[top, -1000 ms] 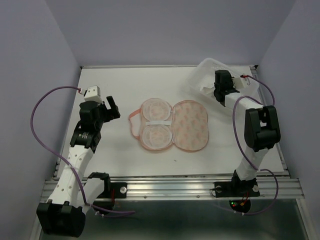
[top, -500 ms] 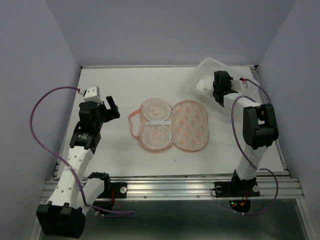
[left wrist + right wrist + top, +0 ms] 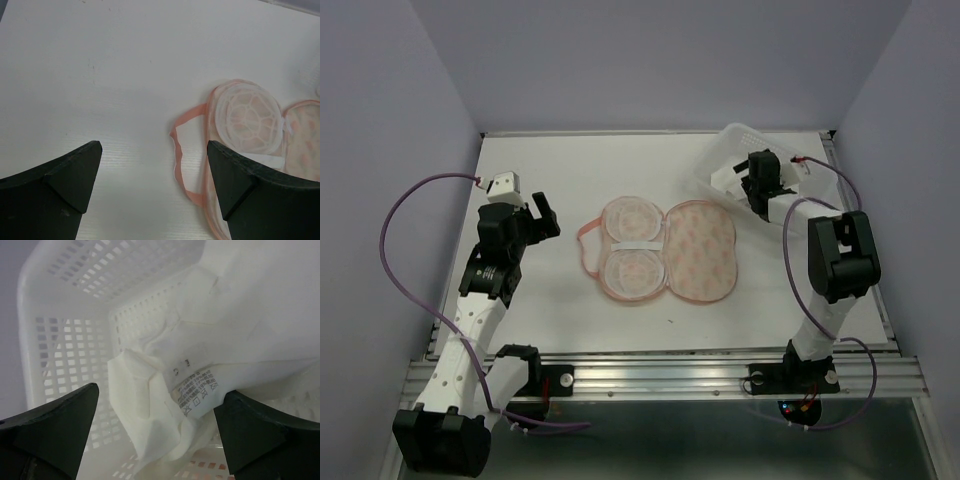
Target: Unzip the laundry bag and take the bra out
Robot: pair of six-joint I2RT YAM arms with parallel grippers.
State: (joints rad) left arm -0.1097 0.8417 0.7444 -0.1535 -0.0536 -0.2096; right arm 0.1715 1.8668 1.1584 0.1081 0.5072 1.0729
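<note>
The laundry bag lies unzipped and spread flat at the table's middle: its white-lined half faces up on the left, its printed half on the right. Its pink loop shows in the left wrist view. The white bra lies crumpled inside the white perforated basket at the back right, care label up. My right gripper hangs open over it, fingers on either side, the label against the right one. My left gripper stands open left of the bag, holding nothing.
The basket's slotted walls close in around my right gripper. Purple cables loop from both arms. The table's raised rim runs along the back and right side near the basket. Bare white tabletop lies between my left gripper and the bag.
My right gripper has gone from shut to open and let go of the bra, which now rests in the basket. The basket has settled lower. The left arm has not moved.
</note>
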